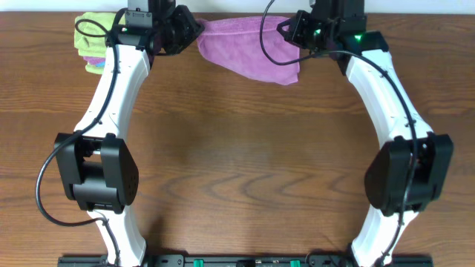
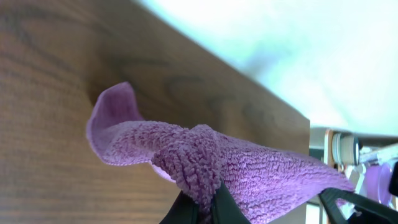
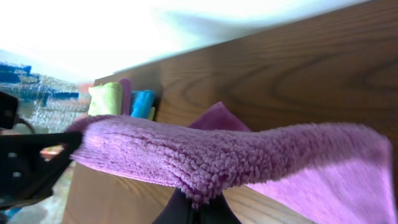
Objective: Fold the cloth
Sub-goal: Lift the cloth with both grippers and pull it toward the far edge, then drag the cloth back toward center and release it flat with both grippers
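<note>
A purple cloth (image 1: 249, 46) hangs stretched between my two grippers at the far edge of the wooden table. My left gripper (image 1: 194, 31) is shut on its left end; the left wrist view shows the fingers (image 2: 205, 208) pinching a bunched corner of the cloth (image 2: 249, 168). My right gripper (image 1: 291, 33) is shut on its right end; the right wrist view shows the fingers (image 3: 198, 208) clamped on the cloth's folded edge (image 3: 205, 158). The lower part of the cloth droops onto the table below the right gripper.
A stack of folded cloths (image 1: 90, 41), yellow-green on top with pink and blue below, lies at the far left corner; it also shows in the right wrist view (image 3: 118, 99). The table's far edge (image 1: 237, 16) runs just behind both grippers.
</note>
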`<state>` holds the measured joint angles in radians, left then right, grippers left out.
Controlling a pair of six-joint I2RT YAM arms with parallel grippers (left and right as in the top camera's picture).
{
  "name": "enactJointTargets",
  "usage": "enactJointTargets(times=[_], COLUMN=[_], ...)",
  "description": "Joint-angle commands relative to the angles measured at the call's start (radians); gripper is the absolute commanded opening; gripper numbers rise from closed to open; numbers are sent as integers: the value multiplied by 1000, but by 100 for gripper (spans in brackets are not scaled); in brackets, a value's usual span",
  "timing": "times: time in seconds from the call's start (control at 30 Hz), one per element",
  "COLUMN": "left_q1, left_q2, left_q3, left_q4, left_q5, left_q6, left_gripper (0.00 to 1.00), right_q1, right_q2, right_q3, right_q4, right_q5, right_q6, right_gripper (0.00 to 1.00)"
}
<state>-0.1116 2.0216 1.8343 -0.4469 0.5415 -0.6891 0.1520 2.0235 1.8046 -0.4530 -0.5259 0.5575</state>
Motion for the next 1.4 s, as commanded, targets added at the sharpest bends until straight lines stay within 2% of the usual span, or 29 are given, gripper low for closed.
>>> enactJointTargets(times=[0.0,0.2,0.33,0.53,0.8,1.0,1.37], left_q1=[58,57,57,69,14,18,21], left_q2=[8,8,8,8,52,43,-10], left_q3=[16,27,28,32,32,34,34], left_q4=[26,30,-23,-8,74,-44,-405], left_q5=[-156,-143,-151,-195,-230,-200,-150], left_q6=[-14,-24,31,39,39,107,237], left_gripper=[6,6,6,5,6,6,6], right_q1=[-84,-94,-97,-131,-140,-138,-138], right_q2=[27,30,30,31,77,56,-46], right_q3=[57,97,126,145,145,157,164], right_q4=[-3,-24,-74,-40,-23,-148,-534], right_q5=[150,172,181,230,249,237,238], right_q6=[-30,-55,-113,-111,-126,-166,-306], right_gripper=[1,1,1,1,1,1,1])
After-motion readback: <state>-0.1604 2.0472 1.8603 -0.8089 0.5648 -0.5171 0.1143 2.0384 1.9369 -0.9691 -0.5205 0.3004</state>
